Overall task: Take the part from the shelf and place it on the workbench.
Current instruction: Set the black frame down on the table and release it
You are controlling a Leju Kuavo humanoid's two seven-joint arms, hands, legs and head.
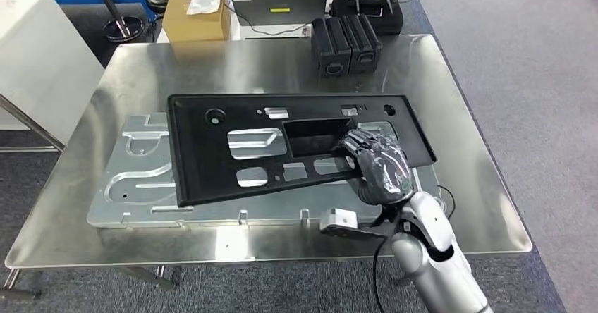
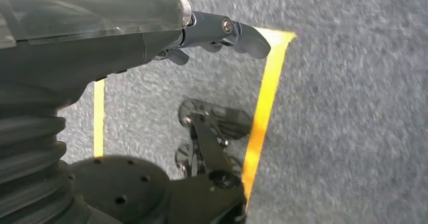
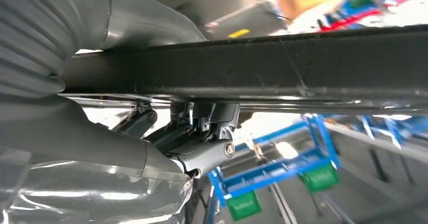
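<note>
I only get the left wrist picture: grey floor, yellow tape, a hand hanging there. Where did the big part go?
Observer: The black panel is in the air over the steel workbench, above a silver metal plate.
Operator: Is anyone holding it?
Observer: The right hand grips its near edge; in the right wrist view the fingers curl under that edge.
Operator: Anything else on that bench?
Observer: Two black boxes stand at the far side.
Operator: And my left hand?
Observer: The left hand holds nothing.
</note>
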